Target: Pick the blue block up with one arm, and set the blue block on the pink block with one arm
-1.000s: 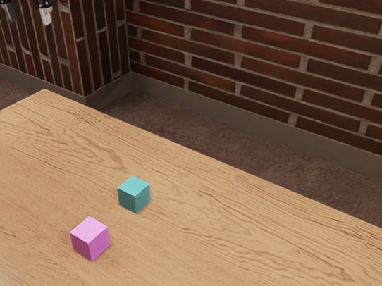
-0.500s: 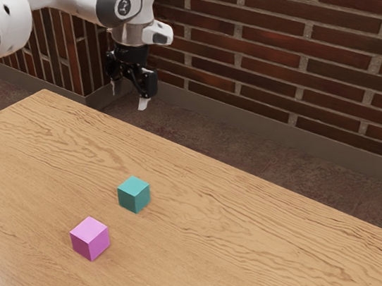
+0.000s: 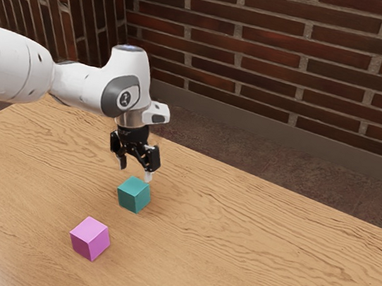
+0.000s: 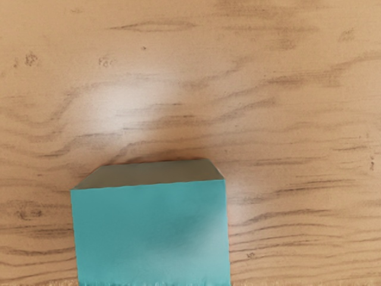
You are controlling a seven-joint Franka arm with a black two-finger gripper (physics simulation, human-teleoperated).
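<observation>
Closest in the exterior view sits the pink block [image 3: 89, 237], alone on the bench [image 3: 267, 260]. Its top is bare, as it must be to take the stack. Near it but apart, the blue block [image 3: 133, 194] rests flat on the wood. My gripper [image 3: 135, 170] hangs right above that block, fingers spread and touching nothing. I judge I'm lined up to descend and straddle it. Beyond runs the brick wall [image 3: 295, 58].

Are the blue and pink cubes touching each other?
Apart. The exterior view shows bare table between the blue block and the pink block.
</observation>
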